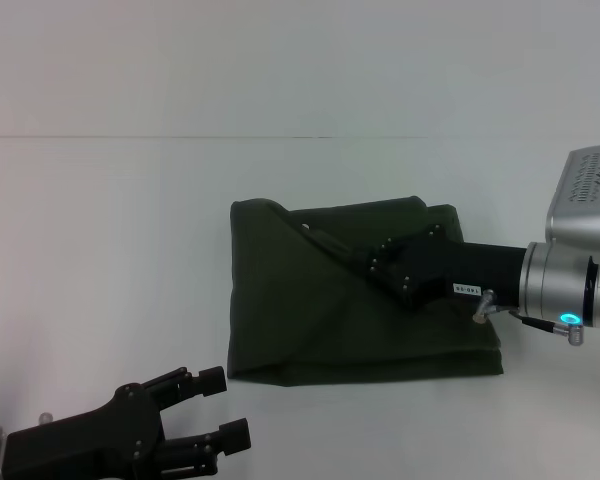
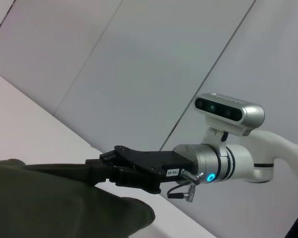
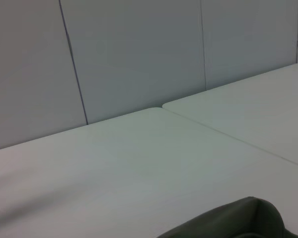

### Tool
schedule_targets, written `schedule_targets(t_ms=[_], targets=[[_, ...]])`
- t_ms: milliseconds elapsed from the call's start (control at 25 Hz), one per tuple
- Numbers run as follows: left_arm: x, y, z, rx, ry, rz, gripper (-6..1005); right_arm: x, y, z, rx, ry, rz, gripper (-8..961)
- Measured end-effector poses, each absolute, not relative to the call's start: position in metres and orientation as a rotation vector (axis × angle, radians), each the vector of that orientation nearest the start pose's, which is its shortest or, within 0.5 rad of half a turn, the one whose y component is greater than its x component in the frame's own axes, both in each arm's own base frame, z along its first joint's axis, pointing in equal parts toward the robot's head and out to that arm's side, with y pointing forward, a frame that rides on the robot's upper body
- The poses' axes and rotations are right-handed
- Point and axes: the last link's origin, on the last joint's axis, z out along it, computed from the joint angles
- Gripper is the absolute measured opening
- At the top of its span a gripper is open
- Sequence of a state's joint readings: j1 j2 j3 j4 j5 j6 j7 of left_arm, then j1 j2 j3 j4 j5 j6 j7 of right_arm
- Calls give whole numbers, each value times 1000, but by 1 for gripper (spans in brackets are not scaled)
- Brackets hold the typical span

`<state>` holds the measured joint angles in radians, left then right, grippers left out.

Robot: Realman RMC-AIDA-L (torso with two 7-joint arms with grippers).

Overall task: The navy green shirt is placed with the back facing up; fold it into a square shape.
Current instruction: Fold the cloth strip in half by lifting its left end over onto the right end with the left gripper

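- Navy green shirt (image 1: 330,320): soft, matte olive cloth, folded into a rough rectangle with rounded, puffy edges. It lies partly raised near the middle of the white table (image 1: 100,250). Only the plain side shows, and diagonal creases run across its left half.
- Right gripper (image 1: 365,262): black, angular housing on a silver cylindrical wrist with a blue light. It reaches in from the right and lies low over the shirt's upper middle. Its fingertips blend into the dark cloth, so it cannot be told whether they are parted or pinching fabric.
- Left gripper (image 1: 225,405): black, with blocky tips spread apart and holding nothing. It sits at the near left of the table, off the shirt, and its arm is cut off by the frame edge.
- Right wrist view: only a rounded fold of the shirt shows, at the lower edge.
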<state>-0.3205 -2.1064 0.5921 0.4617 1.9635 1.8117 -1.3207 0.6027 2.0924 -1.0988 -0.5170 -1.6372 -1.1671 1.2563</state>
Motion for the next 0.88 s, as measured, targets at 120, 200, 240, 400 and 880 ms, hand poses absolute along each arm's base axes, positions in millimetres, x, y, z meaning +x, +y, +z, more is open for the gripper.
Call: schedule_targets(t_ms=[120,200,240,400,880], targets=[[-295,229,-23,-2652,-983,-1133,937,229,365,-57,-2665,496,626,124],[-295,229,-23,-2651,-984,-1133,938,228,365,-57,-2665,495,626,98],[-295,228,-23,-2651,-985,-1133,938,228,365,-57,-2665,495,626,64],[-295,228,-23,-2650,-985,-1133,938,229,366,-55,-2649,507,640,37],[-295,229,-23,-2651,-983,-1133,938,250,374,-22,-2392,671,810,67]])
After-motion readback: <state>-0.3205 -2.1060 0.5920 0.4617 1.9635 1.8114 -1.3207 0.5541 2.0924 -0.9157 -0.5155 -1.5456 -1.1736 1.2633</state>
